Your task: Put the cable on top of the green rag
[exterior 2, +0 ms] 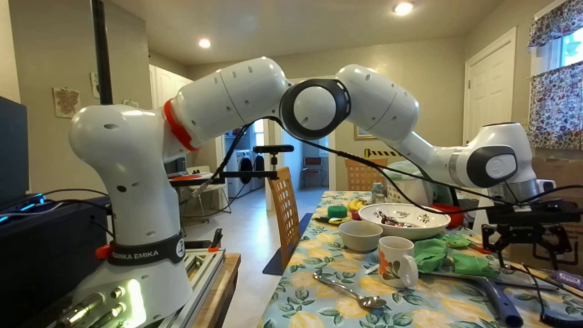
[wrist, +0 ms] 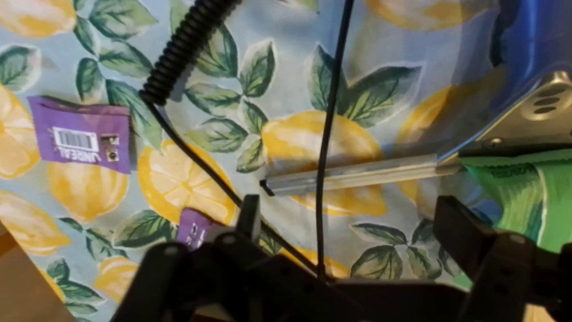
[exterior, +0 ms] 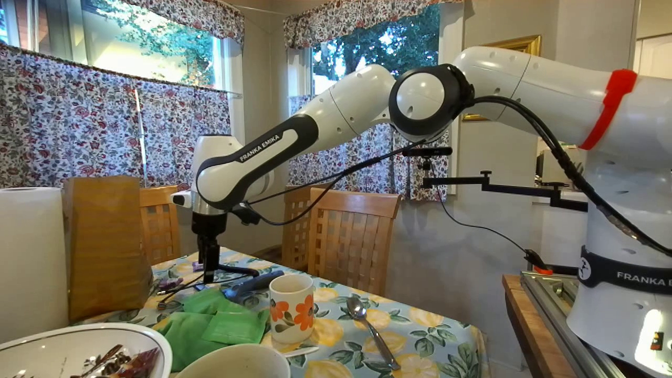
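The black cable lies on the tablecloth. In the wrist view it shows a coiled section (wrist: pixel 192 49) and two thin strands that converge between my gripper's fingers; its coil also shows in an exterior view (exterior 2: pixel 562 320). My gripper (wrist: pixel 351 223) is open, its fingers wide apart, with the thin strands in the gap and not clamped. In both exterior views the gripper (exterior: pixel 209 270) (exterior 2: pixel 528 263) points down low over the table. The green rag (exterior: pixel 184 336) (exterior 2: pixel 429 256) lies crumpled beside it, with shiny green packets (exterior: pixel 236 326) (wrist: pixel 543 192) on and near it.
A blue-handled tool (exterior: pixel 257 283) (exterior 2: pixel 494 298) lies near the gripper. A flowered mug (exterior: pixel 292 310) (exterior 2: pixel 396 260), a bowl (exterior 2: pixel 360 236), a large dish (exterior 2: pixel 437 218) and a spoon (exterior: pixel 375 336) are on the table. Purple packets (wrist: pixel 82 134) and a brown box (exterior: pixel 107 247) stand close by.
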Controlling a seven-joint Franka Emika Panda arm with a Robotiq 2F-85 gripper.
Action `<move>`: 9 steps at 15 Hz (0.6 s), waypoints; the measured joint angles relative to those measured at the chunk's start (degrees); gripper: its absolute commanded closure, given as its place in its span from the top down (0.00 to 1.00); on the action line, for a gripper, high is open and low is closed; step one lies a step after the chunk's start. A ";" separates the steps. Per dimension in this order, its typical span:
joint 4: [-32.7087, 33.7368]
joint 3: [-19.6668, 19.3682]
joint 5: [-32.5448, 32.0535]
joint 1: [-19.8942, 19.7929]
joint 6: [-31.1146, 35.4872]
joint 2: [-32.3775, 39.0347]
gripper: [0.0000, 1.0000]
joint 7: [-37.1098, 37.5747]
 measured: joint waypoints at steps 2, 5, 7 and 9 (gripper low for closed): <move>0.49 0.52 0.04 -0.14 -0.01 0.55 1.00 -1.74; 1.28 1.40 0.22 -0.41 -0.01 1.38 1.00 -3.52; 1.64 2.04 0.52 -0.71 -0.49 1.82 1.00 -4.79; 2.22 2.45 0.85 -0.99 -1.22 2.33 1.00 -5.87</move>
